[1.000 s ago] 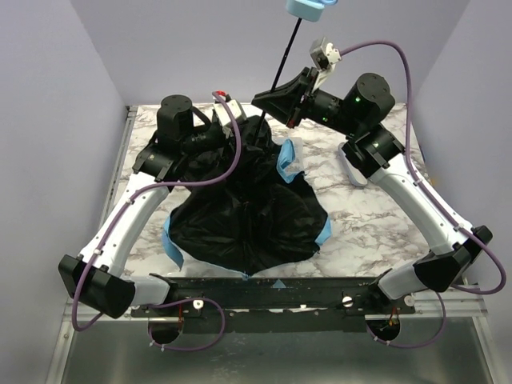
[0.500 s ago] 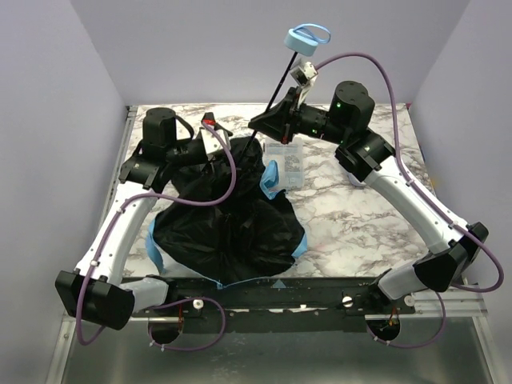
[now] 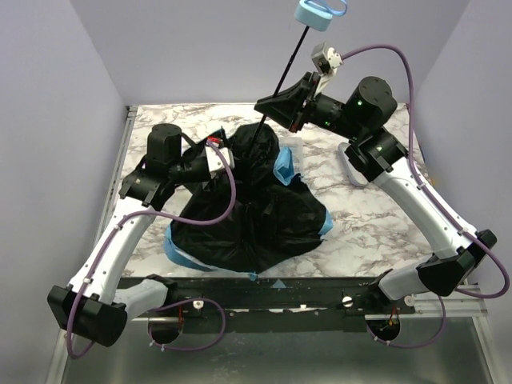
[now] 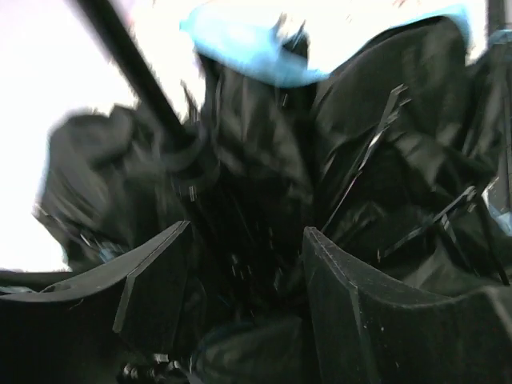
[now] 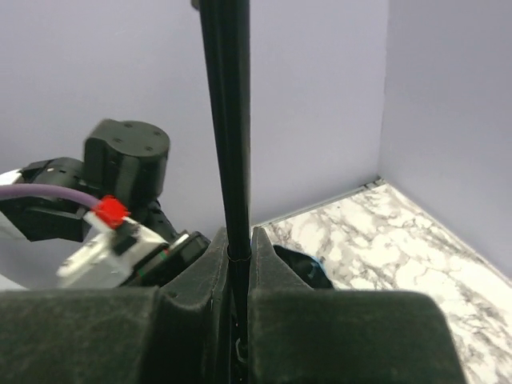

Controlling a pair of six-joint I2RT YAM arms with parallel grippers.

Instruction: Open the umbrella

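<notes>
Right gripper point(image 5: 238, 248) is clamped on the shaft point(image 5: 228, 120), handle point(image 3: 314, 14) up at 1 o'clock. Umbrella point(image 3: 264, 216) canopy is slumped at table point(image 3: 368, 228) centre, unopened. Left gripper point(image 4: 248, 264) has jaws apart in the folds, 9 o'clock of the shaft. The runner is lost in blur. Suggest pinching the runner, not fabric, then pushing along the shaft axis while right holds rigid.

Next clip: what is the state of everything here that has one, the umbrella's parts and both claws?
Sky-blue folding umbrella canopy with black lining: not open, slumped in a heap on the marble table.
Thin black telescopic shaft: extended, tilted up from the heap.
Small light-blue handle: in the air at the shaft's top.
Right claw: shut on the shaft.
Left claw: open, at the canopy's folds.
</notes>
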